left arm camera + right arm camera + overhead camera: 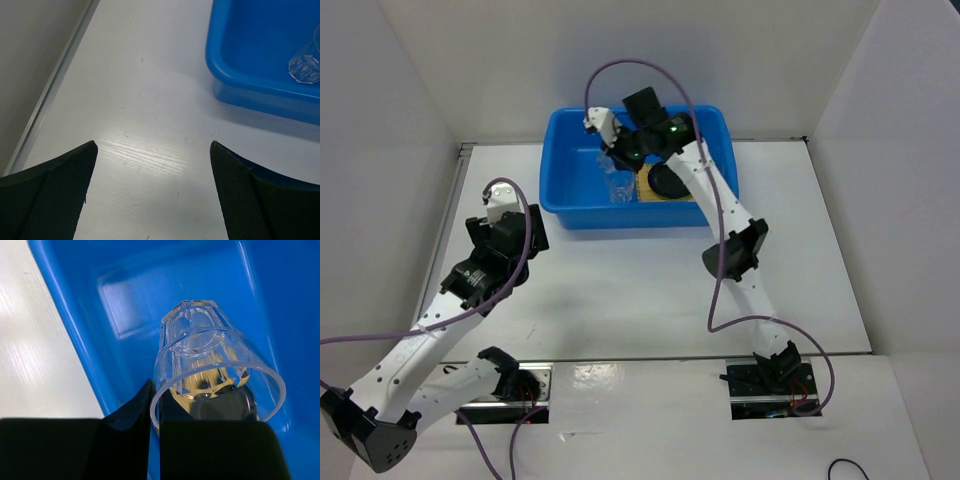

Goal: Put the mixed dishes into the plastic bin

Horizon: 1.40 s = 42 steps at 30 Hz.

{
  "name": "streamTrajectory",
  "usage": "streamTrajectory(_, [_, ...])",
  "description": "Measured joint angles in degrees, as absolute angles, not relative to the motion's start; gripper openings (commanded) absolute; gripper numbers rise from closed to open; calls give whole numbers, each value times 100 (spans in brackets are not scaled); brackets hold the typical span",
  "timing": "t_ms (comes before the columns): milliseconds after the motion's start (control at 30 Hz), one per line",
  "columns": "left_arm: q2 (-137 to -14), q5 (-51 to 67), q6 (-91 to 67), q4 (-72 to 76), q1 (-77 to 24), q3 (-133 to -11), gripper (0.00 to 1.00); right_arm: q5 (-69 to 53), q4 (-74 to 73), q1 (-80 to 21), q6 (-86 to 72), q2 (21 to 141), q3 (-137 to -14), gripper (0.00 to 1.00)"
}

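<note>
Bin at 12 o'clock on the worktop holds the bamboo mat with the black dish on it, at its 3 o'clock side. Right tool, narrow, pinches the clear cup by its rim wall over the bin's 9 o'clock half, probably to land it beside the mat. Left tool hangs wide and empty at the bin's 8 o'clock, out of the way.
</note>
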<state>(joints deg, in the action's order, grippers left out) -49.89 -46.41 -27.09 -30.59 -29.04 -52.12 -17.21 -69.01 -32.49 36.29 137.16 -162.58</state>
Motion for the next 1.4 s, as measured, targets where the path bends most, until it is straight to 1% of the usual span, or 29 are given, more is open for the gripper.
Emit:
streamTrajectory(233, [-5081,-4713,-2722,-3096,-2886,-5212,99,-1347,-6552,-3986,3723,14696,-17220,0])
streamTrajectory(333, [-5043,-4772,-2722,-3109,-2862,-5212,99,-1216,-6316,-4115,3782,15135,-17607,3])
streamTrajectory(467, [-4941,-4810,-2724,-3142,-2858,-5212,99,-1087,-6045,-4198,3879,15539,-17629,6])
streamTrajectory(667, [-4936,-4818,-2724,-3153,-2858,-5212,99,-1007,-5948,-4204,4058,16068,-17635,7])
streamTrajectory(867, [-4936,-4821,-2724,-3155,-2858,-5212,99,-1009,-5909,-4200,4259,16300,-17635,10])
streamTrajectory(967, [-4936,-4821,-2724,-3157,-2858,-5212,99,-1026,-5902,-4200,4322,16324,-17635,19])
streamTrajectory(1000, [-4936,-4818,-2724,-3157,-2858,-5212,99,-1028,-5878,-4200,4338,16326,-17635,26])
streamTrajectory(1100, [-4936,-4821,-2724,-3157,-2858,-5212,99,-1035,-5747,-4202,4351,16328,-17637,40])
streamTrajectory(1133, [-4936,-4821,-2724,-3159,-2858,-5212,99,-1037,-5699,-4202,4364,16328,-17651,47])
streamTrajectory(1233, [-4936,-4821,-2724,-3159,-2858,-5212,99,-1024,-5555,-4213,4366,16326,-17672,61])
streamTrajectory(1267, [-4936,-4821,-2724,-3159,-2858,-5212,99,-1024,-5489,-4217,4355,16326,-17675,70])
streamTrajectory(1400, [-4936,-4823,-2724,-3164,-2858,-5212,99,-1009,-5212,-4237,4235,16287,-17675,82])
